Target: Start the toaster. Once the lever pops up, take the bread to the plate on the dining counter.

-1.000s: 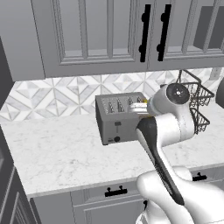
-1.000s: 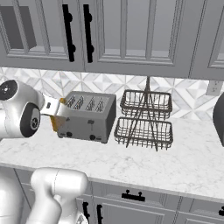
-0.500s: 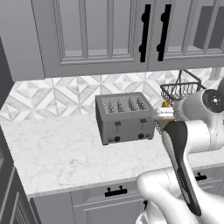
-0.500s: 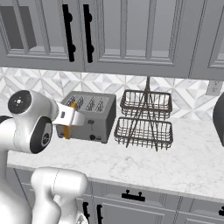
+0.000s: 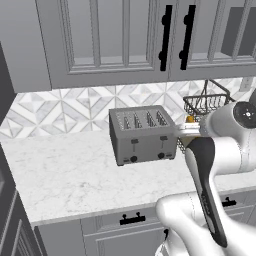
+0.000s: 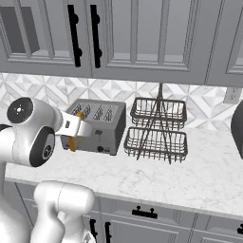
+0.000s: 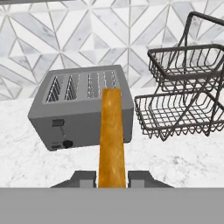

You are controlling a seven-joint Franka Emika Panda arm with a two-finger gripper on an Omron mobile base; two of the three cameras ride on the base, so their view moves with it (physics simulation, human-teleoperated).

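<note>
The arm bends across the marble surface (image 5: pixel 65 175), hand level, pointing at the toaster (image 7: pixel 81 109). Its fingers (image 7: pixel 86 179) clamp the bread (image 7: pixel 111 140) edge-on, held clear in front of the toaster.

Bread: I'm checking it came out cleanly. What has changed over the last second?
The tool, shut on the bread, swung from in front of the toaster toward the wire rack side and drew back toward the base, carrying the slice edge-on, clear of the slots. The grip stayed the same. The toaster, rack and counter have not moved.
</note>
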